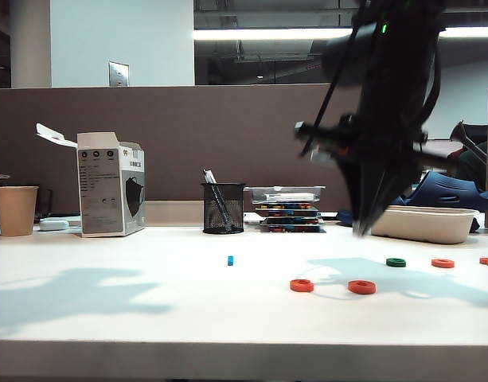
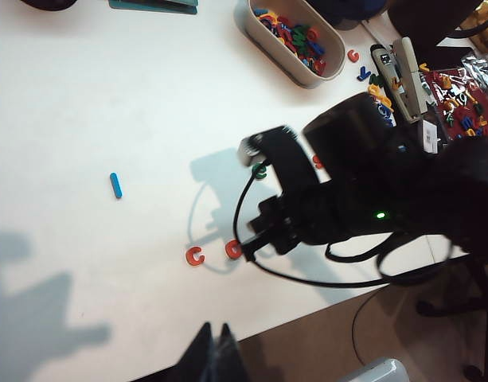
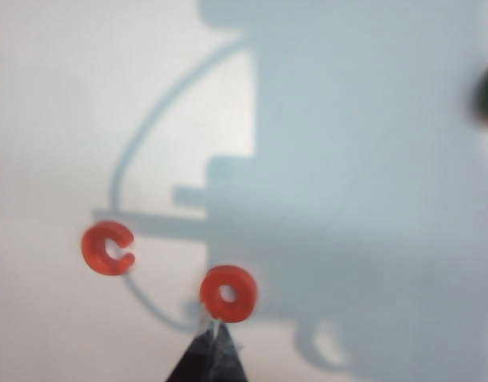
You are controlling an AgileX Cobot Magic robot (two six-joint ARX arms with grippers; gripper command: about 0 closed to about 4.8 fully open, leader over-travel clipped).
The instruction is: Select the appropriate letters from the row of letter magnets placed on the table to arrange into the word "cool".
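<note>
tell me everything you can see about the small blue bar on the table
The small blue straight plastic bar is a short, flat stick with rounded ends, lying flat on the white table. It sits alone, apart from the red-orange letters and left of them in the exterior view. Nothing touches it; neither tool is near it.

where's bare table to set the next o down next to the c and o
Bare white table runs from the red c left past the blue bar to the mask box. Right of the red o is tighter: green ring, more red rings, right gripper shut above.
</note>
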